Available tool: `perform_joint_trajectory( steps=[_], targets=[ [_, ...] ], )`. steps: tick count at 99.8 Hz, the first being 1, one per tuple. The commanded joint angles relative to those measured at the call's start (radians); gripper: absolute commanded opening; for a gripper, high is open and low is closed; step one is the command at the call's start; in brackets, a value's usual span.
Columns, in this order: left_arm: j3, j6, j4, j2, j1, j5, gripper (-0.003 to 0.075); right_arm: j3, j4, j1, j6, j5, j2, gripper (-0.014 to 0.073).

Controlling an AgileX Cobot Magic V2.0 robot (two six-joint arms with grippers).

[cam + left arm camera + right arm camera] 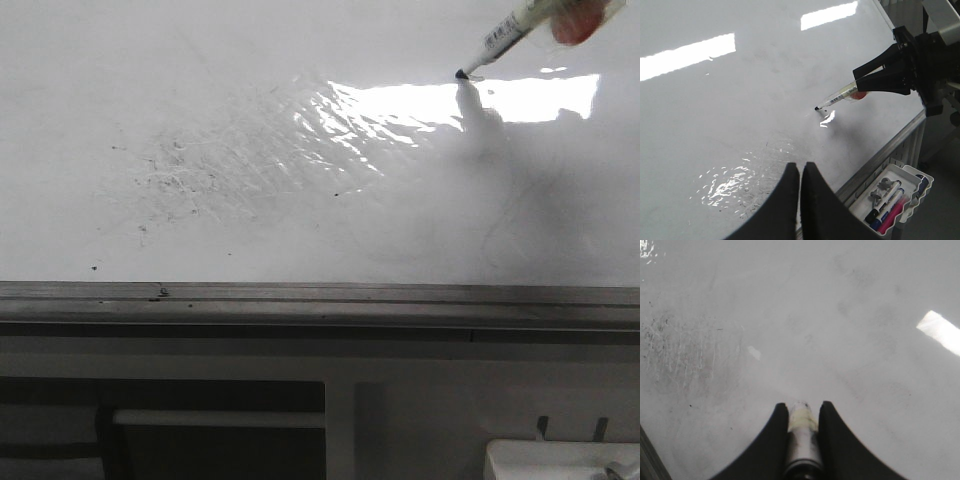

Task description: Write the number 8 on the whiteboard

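White gloss surface: the whiteboard (300,240) fills most of the front view, with bright glare patches and a grey metal frame along its near edge.
Marker: a pale-barrelled marker (500,40) slants down toward the board near its far right part, black tip touching or just above the surface; I cannot tell which.
Right gripper: the right gripper (801,412) is clamped on the marker, one black finger at each side of the barrel.
Left gripper: the left gripper (801,172) has its two black fingers pressed together, holding nothing, above the board's near edge.
Number 8: only a very short black line of the figure shows on the board, just right of the tip.
Smudges: grey speckled eraser smudges (190,180) lie toward the left of the board's middle.
Tray: a white tray (892,200) of markers hangs beside the board's frame.
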Motion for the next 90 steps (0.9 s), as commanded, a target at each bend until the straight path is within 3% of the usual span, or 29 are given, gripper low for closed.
perform_joint_trajectory(
  steps=[1, 32, 61, 73, 90],
  targets=[
    [-0.025, -0.008, -0.018, 0.012, 0.001, -0.072, -0.002, -0.025, 0.001, -0.005, -0.001, 0.017, 0.017, -0.0043],
    [-0.025, -0.008, -0.018, 0.012, 0.001, -0.072, -0.002, -0.025, -0.012, -0.008, -0.001, 0.196, -0.016, -0.0043],
    [-0.025, -0.008, -0.024, 0.012, 0.001, -0.072, -0.002, -0.024, -0.025, -0.129, -0.001, 0.344, -0.12, -0.0043],
    [-0.025, -0.008, -0.024, 0.012, 0.001, -0.072, -0.002, -0.02, 0.007, -0.108, -0.001, 0.379, -0.122, -0.0043],
    [-0.025, -0.008, -0.024, 0.012, 0.001, -0.072, -0.002, -0.014, 0.037, -0.02, -0.001, 0.306, -0.099, -0.0043]
  ],
)
